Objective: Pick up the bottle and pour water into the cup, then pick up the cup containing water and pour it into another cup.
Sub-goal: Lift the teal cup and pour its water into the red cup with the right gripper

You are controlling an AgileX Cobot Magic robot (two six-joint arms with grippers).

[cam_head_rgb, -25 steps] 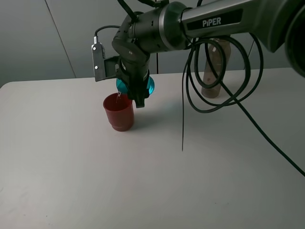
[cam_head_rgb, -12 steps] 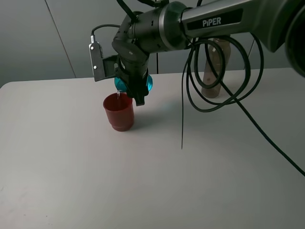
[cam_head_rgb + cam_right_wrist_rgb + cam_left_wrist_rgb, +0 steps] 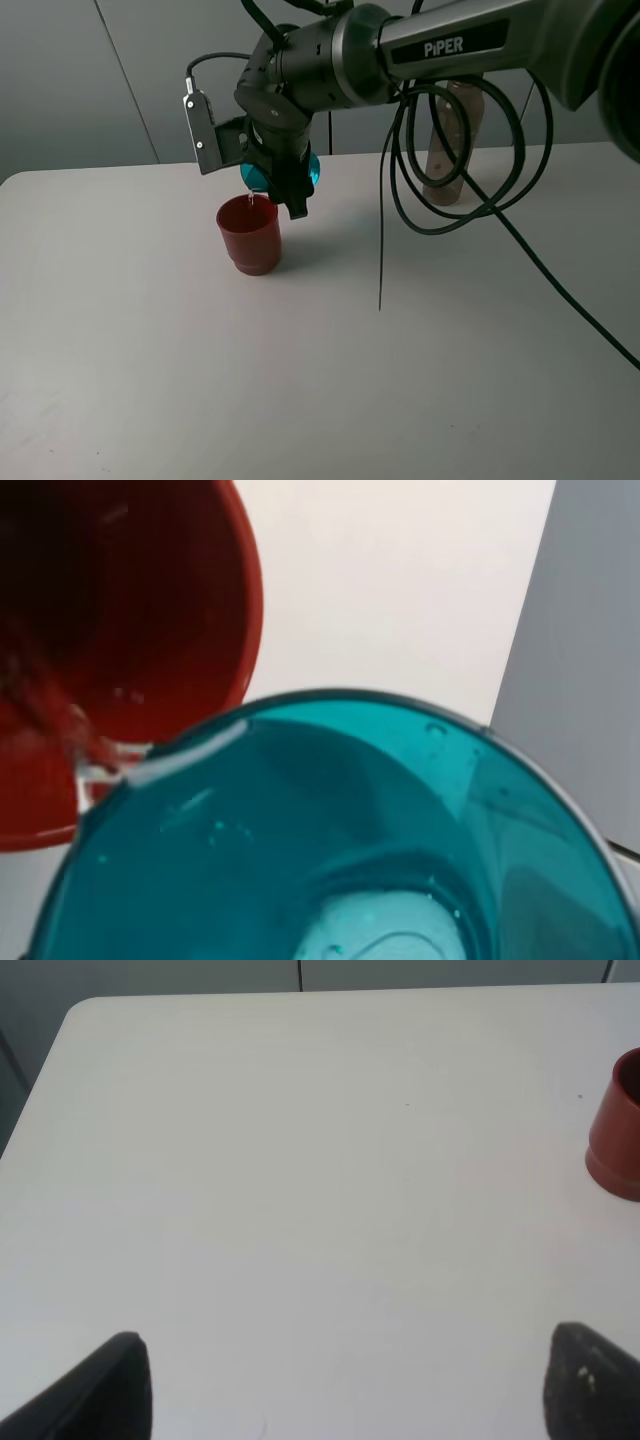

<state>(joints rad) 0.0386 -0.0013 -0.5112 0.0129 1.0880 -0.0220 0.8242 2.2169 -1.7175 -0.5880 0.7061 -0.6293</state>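
Gripping tilted teal cup over red cup w/ R gripper; L gripper spread

Two cups show, one teal cup and one red cup, together with one smoky bottle, one white table and one robot arm in the high view.

Smoky bottle half behind cables, teal cup mostly behind fingers — red cup in full view
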